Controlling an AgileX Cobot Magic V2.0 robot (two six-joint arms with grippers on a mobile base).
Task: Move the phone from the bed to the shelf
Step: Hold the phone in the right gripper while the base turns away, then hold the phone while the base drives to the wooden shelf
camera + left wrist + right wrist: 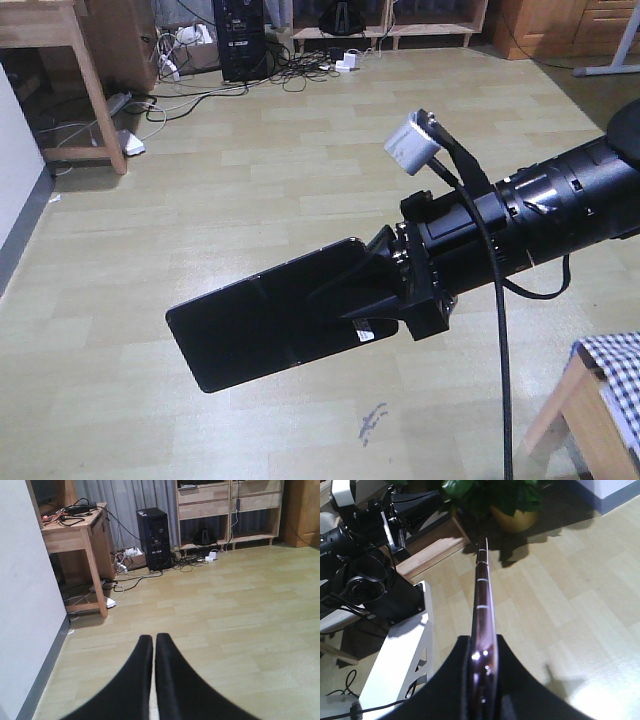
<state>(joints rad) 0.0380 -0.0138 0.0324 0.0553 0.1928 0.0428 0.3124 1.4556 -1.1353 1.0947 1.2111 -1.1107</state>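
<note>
The right gripper [385, 290] is clamping one short end of the phone [265, 320], holding it in the air above the light wood-plank floor [250, 170]. The phone is extending outward from the fingers, its glossy black face with centre crease showing in the front view. In the right wrist view, the phone [482, 600] is appearing edge-on, its pinkish metallic edge sitting between the two black fingers [520, 685]. The left gripper [154, 645] is hanging over the floor with its fingertips pressed together, holding nothing. A corner of the bed [600, 385], with checked sheet, is showing at lower right. The shelf [227, 510] is standing against the far wall.
</note>
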